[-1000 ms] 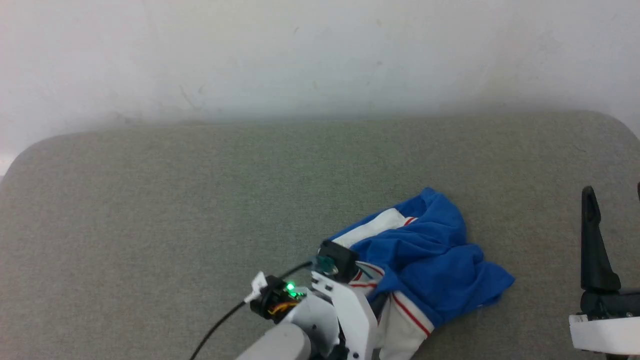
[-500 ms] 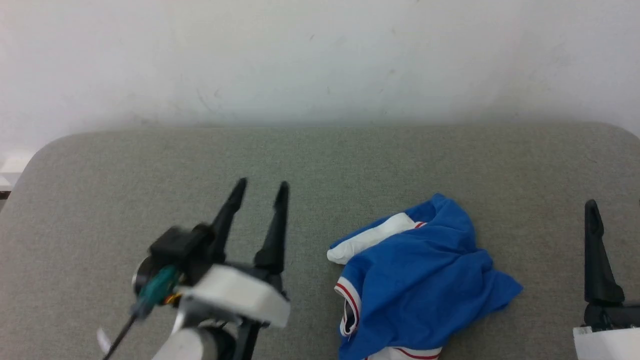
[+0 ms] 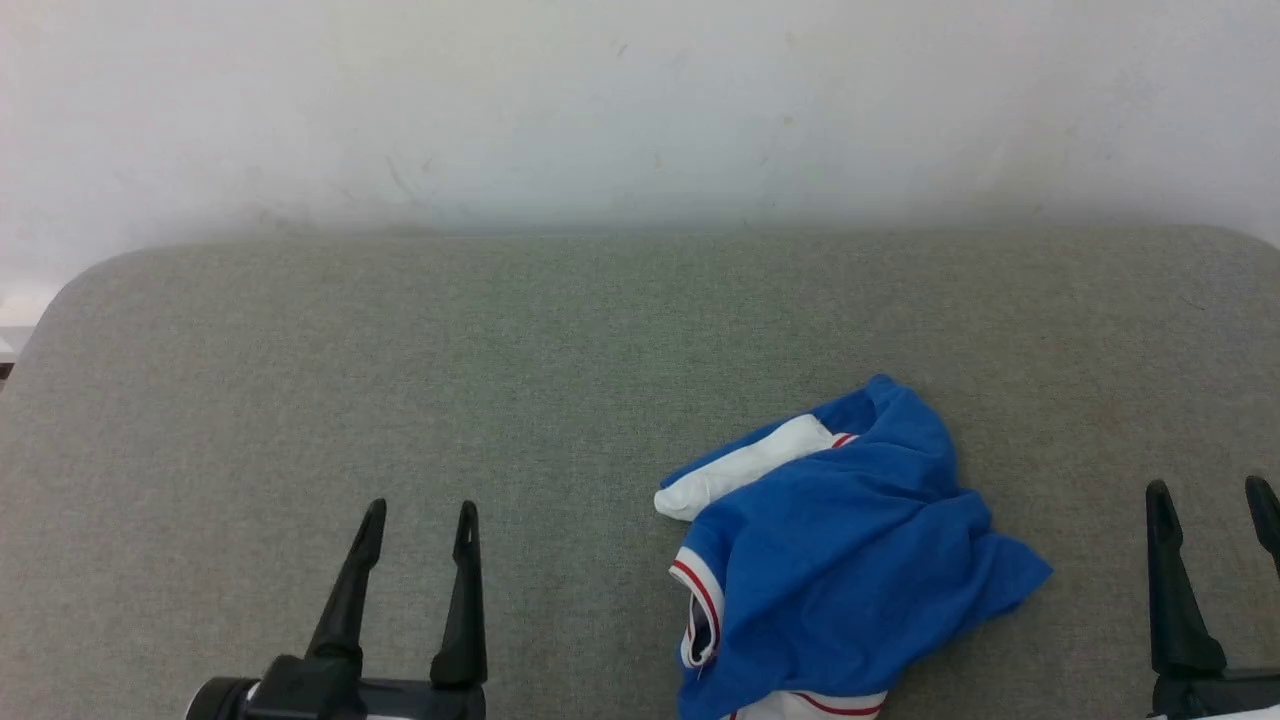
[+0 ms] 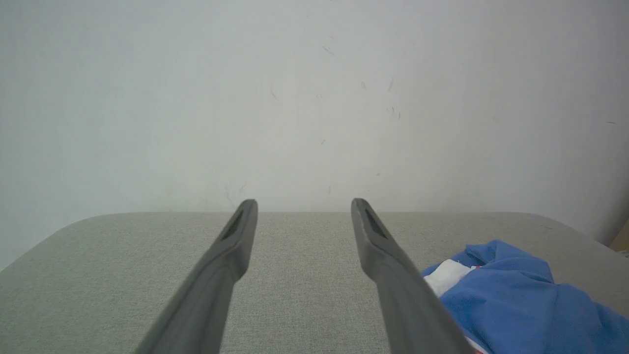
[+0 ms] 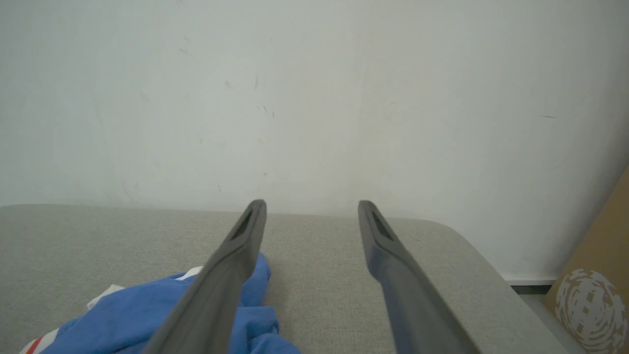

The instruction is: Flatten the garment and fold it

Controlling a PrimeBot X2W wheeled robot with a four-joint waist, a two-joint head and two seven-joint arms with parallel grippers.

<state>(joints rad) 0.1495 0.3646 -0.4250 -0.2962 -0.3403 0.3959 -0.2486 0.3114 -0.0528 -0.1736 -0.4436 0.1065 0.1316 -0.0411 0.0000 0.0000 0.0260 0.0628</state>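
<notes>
The garment (image 3: 850, 560), a bright blue T-shirt with a white sleeve and red-striped white trim, lies crumpled in a heap on the grey table (image 3: 500, 380), right of centre near the front edge. Its print is hidden in the folds. My left gripper (image 3: 420, 518) stands open at the lower left, well apart from the cloth, with nothing between its fingers. My right gripper (image 3: 1210, 492) is open at the lower right, just beyond the heap's right side. The left wrist view has the garment (image 4: 516, 300) at its lower right; in the right wrist view the garment (image 5: 162, 314) is at the lower left.
A pale wall (image 3: 640, 110) runs behind the table's far edge. The table's corners are rounded. A brown cardboard box (image 5: 594, 290) stands on the floor past the table's right end.
My left gripper moved away from the garment, rose and swung left, then drew back to the lower left, open. The garment settled into a slightly different heap. The camera shifted a little.
</notes>
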